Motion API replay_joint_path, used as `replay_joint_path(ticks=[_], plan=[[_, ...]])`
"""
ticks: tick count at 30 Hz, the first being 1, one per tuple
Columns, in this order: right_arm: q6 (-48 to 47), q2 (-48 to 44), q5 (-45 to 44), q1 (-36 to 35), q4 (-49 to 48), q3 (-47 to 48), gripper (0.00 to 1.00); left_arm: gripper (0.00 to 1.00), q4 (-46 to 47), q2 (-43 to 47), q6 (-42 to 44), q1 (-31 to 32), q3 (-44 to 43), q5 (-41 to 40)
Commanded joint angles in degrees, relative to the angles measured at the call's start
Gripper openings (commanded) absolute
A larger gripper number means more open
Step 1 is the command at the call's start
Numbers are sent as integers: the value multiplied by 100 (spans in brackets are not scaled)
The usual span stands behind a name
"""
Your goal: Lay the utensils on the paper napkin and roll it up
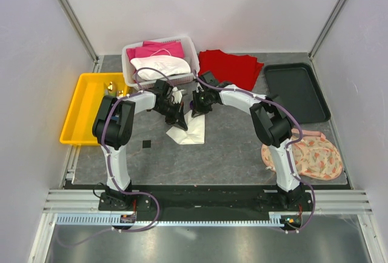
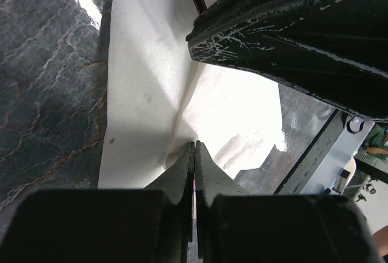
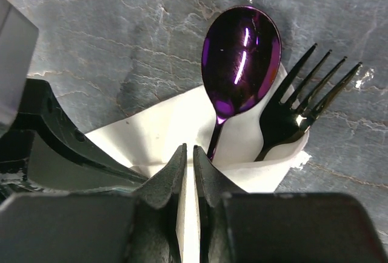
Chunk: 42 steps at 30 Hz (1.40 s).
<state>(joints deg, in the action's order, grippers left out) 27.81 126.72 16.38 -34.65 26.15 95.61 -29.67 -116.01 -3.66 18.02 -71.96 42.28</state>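
On grey marbled table (image 1: 242, 148), white-walled: left gripper (image 2: 194, 145), right gripper (image 3: 189, 149) clamp paper napkin (image 2: 145, 63).

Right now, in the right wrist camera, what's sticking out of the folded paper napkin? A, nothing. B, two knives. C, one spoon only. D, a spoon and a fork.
D: a purple spoon and a dark fork poke out of the paper napkin side by side, with the spoon on the left of that view.

Spoon (image 3: 241, 51) nxt to fork (image 3: 303, 102), handles in napkin (image 3: 163, 131).
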Motion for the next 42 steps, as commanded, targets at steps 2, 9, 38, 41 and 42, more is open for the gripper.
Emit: replay_joint_path(ticks=[2, 9, 38, 41, 42], plan=[[-276, 20, -197, -33, 171, 212, 15, 2, 137, -80, -135, 9, 42, -27], [-505, 64, -355, -15, 373, 291, 16, 2, 137, -89, -135, 8, 42, -36], [-874, 415, -574, -15, 698, 889, 17, 2, 172, -150, -188, 8, 24, -115], [-988, 337, -505, -6, 690, 924, 19, 2, 172, -159, -205, 8, 25, -124], [-1058, 310, -443, 2, 690, 933, 20, 2, 163, -168, -223, 8, 25, -141]])
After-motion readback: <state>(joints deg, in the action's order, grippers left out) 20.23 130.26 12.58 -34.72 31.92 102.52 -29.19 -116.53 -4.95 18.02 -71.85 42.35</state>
